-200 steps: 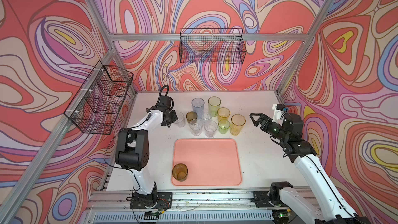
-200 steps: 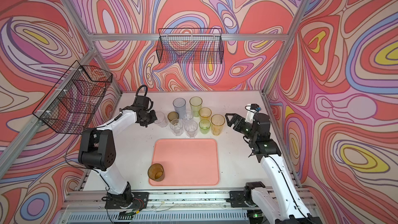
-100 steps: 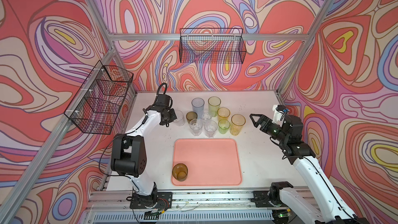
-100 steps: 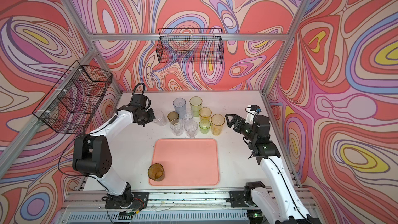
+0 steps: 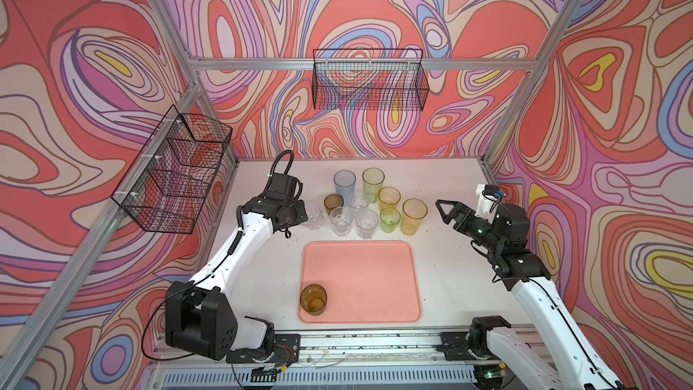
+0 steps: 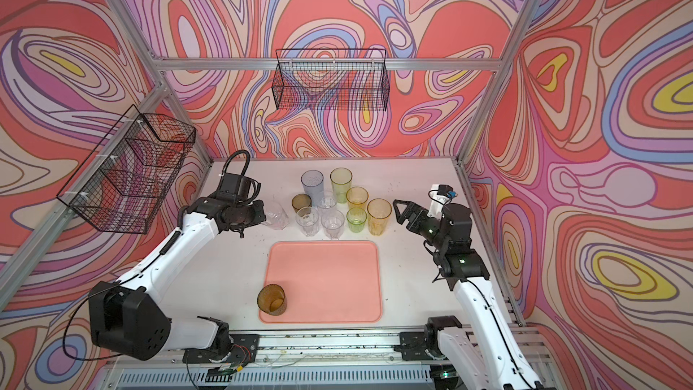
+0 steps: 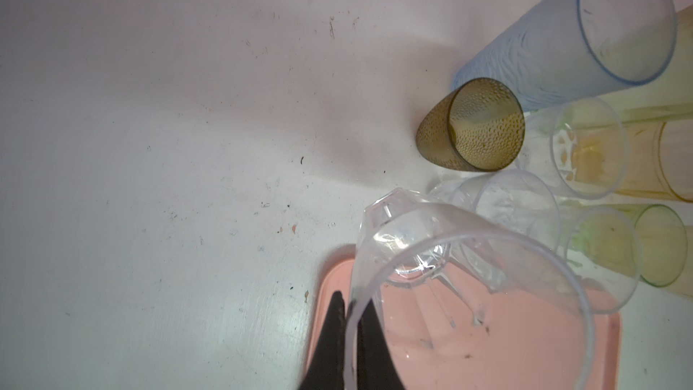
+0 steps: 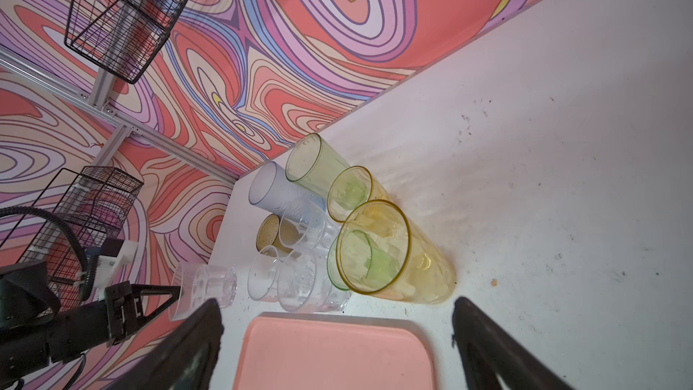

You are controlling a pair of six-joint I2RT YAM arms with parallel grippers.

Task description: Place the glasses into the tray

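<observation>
While your left gripper pinches the rim of a clear faceted tumbler, one finger inside the wall and one outside, that tumbler hangs tilted above the counter, at the left edge of the group. Its base does not touch the surface. Your right gripper hangs with its jaws spread wide and nothing between them, to the right of the tall yellow tumbler and apart from it. Beyond the salmon-pink tray, nine other glasses stand close together, among them a tall pale blue tumbler and a short green tumbler. One short brown tumbler stands upright inside the tray, in its near left corner.
</observation>
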